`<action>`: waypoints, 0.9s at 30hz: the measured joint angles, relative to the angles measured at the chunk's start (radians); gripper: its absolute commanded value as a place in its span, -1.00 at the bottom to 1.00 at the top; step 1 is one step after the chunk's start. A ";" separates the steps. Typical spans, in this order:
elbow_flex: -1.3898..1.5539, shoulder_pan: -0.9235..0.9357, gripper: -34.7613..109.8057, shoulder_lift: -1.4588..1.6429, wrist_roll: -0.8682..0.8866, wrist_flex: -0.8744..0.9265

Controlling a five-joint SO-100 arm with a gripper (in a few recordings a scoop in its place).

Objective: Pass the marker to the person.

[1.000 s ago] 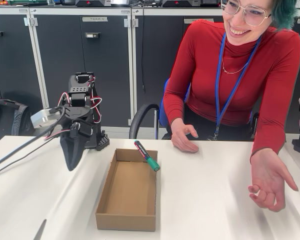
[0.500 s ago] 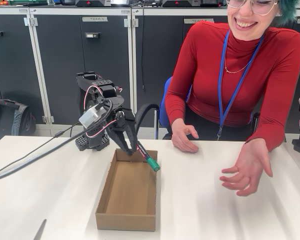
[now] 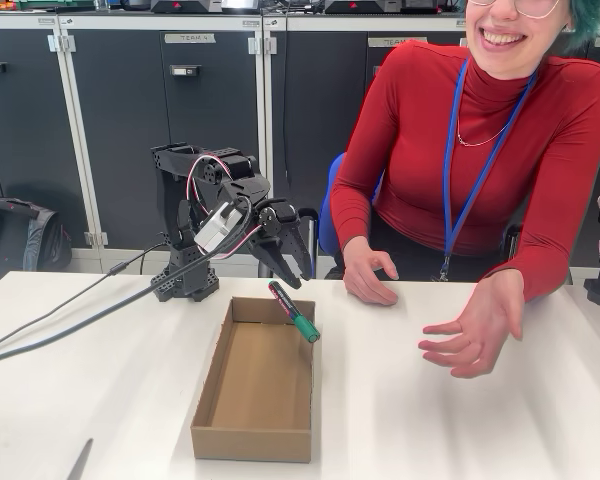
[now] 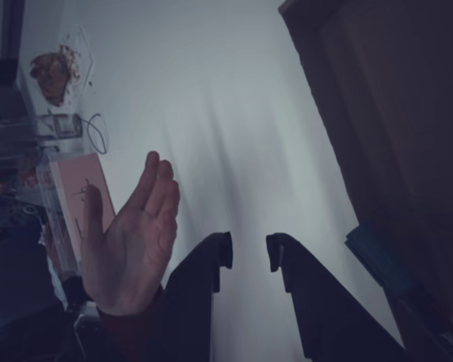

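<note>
The marker rests across the right rim of the cardboard box on the table, green cap rightward; its barrel print is probably too small to read. The gripper hovers just above it, fingers spread, empty. The person holds one hand open, palm up.
</note>
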 measured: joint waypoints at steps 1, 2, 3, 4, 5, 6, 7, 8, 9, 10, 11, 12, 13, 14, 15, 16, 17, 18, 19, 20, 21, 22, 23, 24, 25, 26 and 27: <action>0.000 -0.006 -0.38 0.006 0.015 0.025; 0.000 -0.011 -0.37 0.014 0.032 0.043; 0.000 -0.014 -0.36 0.018 0.044 0.066; 0.000 -0.020 -0.35 0.026 0.049 0.095; 0.000 -0.025 -0.35 0.034 0.049 0.129; 0.000 -0.031 -0.34 0.040 0.048 0.167; 0.000 -0.035 -0.34 0.048 0.038 0.207; 0.000 -0.037 -0.34 0.054 0.031 0.242; 0.000 -0.038 -0.32 0.063 0.023 0.276; 0.000 -0.040 -0.30 0.071 0.018 0.293; 0.000 -0.040 -0.29 0.080 0.003 0.318; 0.008 -0.040 -0.30 0.094 -0.014 0.353; 0.017 -0.040 -0.32 0.104 -0.026 0.373; 0.025 -0.037 -0.34 0.115 -0.034 0.385; 0.032 -0.034 -0.35 0.124 -0.048 0.400; 0.043 -0.031 -0.36 0.137 -0.074 0.422; 0.058 -0.026 -0.36 0.147 -0.104 0.442; 0.074 -0.021 -0.36 0.156 -0.135 0.454; 0.091 -0.014 -0.36 0.166 -0.170 0.460; 0.109 -0.003 -0.36 0.175 -0.210 0.463; 0.126 0.011 -0.35 0.183 -0.252 0.465; 0.141 0.023 -0.34 0.189 -0.296 0.465; 0.152 0.037 -0.35 0.193 -0.341 0.465; 0.164 0.049 -0.35 0.199 -0.385 0.460; 0.173 0.061 -0.34 0.204 -0.426 0.448; 0.179 0.072 -0.34 0.207 -0.465 0.434; 0.184 0.081 -0.35 0.209 -0.499 0.423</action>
